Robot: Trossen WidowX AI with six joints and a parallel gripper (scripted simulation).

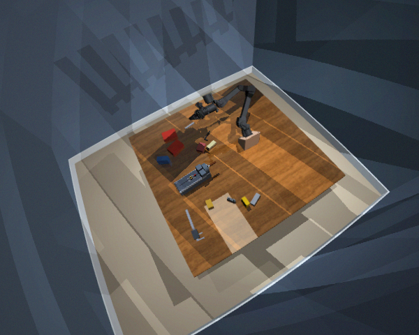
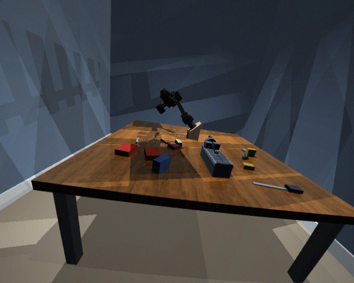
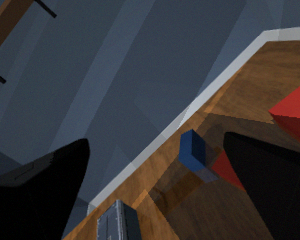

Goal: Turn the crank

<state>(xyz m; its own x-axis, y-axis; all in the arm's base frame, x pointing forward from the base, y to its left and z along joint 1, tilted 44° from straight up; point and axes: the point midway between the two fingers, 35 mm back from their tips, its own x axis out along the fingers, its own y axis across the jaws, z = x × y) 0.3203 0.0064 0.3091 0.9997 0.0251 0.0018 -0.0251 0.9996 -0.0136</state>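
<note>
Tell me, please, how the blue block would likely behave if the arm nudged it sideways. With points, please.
The blue block [image 1: 163,160] [image 2: 161,164] [image 3: 192,151] would probably slide rather than roll, since its faces are flat and its edges straight. It looks rigid, its outline being crisp and unsagging, so I'd expect little give. A push high up might tip it, as it seems to stand on a narrow side.

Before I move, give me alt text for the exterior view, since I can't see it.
The crank machine sits right of centre on a wooden table. Behind it, the black arm is raised, away from the machine. A blue block stands nearer, left of the machine.
</note>
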